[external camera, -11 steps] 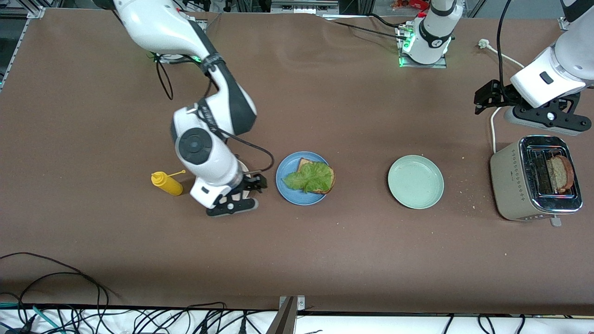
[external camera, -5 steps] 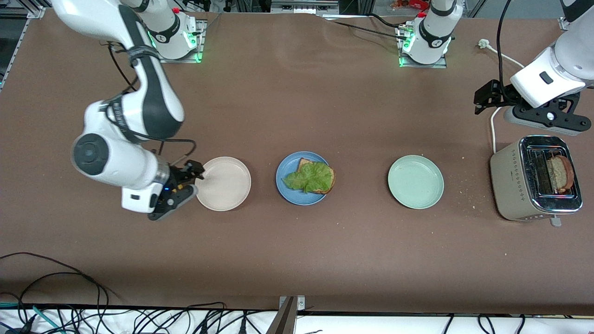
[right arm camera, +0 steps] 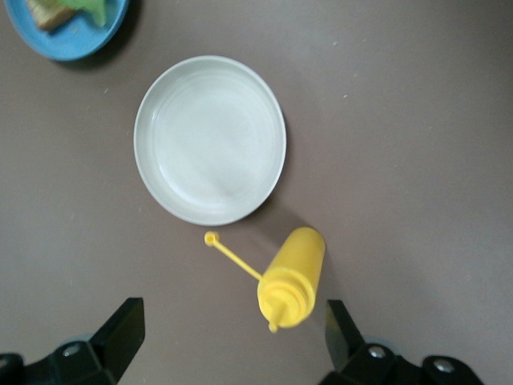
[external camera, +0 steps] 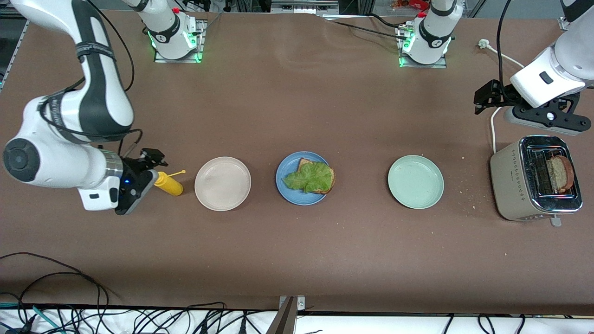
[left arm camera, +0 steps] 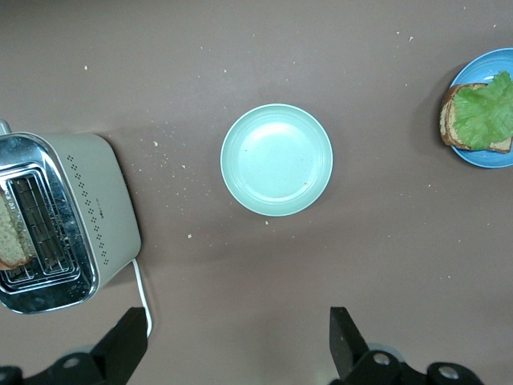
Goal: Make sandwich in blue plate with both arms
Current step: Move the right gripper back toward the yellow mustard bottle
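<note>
— So what's on the blue plate (external camera: 293,191)?

— One tan wholemeal bread slice (external camera: 319,170) with a darker crust, and a ruffled green lettuce leaf (external camera: 308,178) lying over it. The leaf hangs past the bread onto the plate's bare blue. The plate sits mid-table, between the beige plate (external camera: 222,183) and the pale green plate (external camera: 416,182), all three in a row along the table's length.

— And the second slice?

— Standing in a slot of the toaster (external camera: 510,185), right at the left arm's end of the table. You can see the toasted slice (external camera: 561,173) poking up, brown crust on top.

— Where are the grippers, then?

— Both well apart from the sandwich. The right gripper (right arm camera: 232,341) hangs near the right arm's end of the table with its fingers spread wide and nothing between them; the yellow squeeze bottle (external camera: 169,183) lies on its side just beside it, its cap tethered by a thin strap. The beige plate lies between that bottle and the blue plate.

— The left one?

— The left gripper (left arm camera: 240,345) is up near the toaster, over the white power cable (external camera: 493,131), jaws released and empty. From its wrist view the green plate is in the middle, the blue plate at the picture's edge.
</note>
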Available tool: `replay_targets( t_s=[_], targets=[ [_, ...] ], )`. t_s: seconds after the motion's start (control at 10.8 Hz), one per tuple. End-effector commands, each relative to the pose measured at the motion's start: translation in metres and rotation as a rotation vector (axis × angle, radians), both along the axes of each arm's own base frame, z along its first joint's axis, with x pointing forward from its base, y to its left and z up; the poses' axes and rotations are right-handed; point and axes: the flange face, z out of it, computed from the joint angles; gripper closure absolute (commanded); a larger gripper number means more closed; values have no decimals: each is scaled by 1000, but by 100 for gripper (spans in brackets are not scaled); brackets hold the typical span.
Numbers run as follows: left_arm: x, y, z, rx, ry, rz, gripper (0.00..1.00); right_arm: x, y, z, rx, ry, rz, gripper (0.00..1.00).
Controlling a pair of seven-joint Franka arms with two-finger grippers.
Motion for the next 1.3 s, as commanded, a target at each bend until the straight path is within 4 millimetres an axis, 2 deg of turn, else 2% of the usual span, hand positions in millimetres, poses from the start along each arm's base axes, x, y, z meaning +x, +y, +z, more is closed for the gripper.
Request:
replay_targets(
  t_s=[0.0, 0.09, 0.37, 0.46, 0.65, 0.83, 1.02, 1.21],
  targets=[
    [-2, 0, 3, -20, -8, -2, 0, -8, -60, 4, 176, 29, 132, 0],
    [-2, 0, 3, -22, -8, -2, 0, -9, -78, 4, 224, 25, 167, 0],
    [-2, 1, 3, -20, -8, -1, 0, -12, -115, -3, 415, -14, 302, 0],
    [-2, 1, 3, -20, -8, 1, 0, -12, -131, -15, 474, -37, 355, 0],
    [-2, 1, 3, -20, -8, 1, 0, -13, -167, -64, 724, -137, 509, 0],
    [-2, 1, 3, -20, -8, 1, 0, -18, -200, -100, 818, -189, 565, 0],
    [-2, 1, 3, -20, -8, 1, 0, -23, -215, -131, 890, -222, 575, 0],
    [-2, 1, 3, -20, -8, 1, 0, -25, -217, -169, 950, -243, 576, 0]
  ],
)
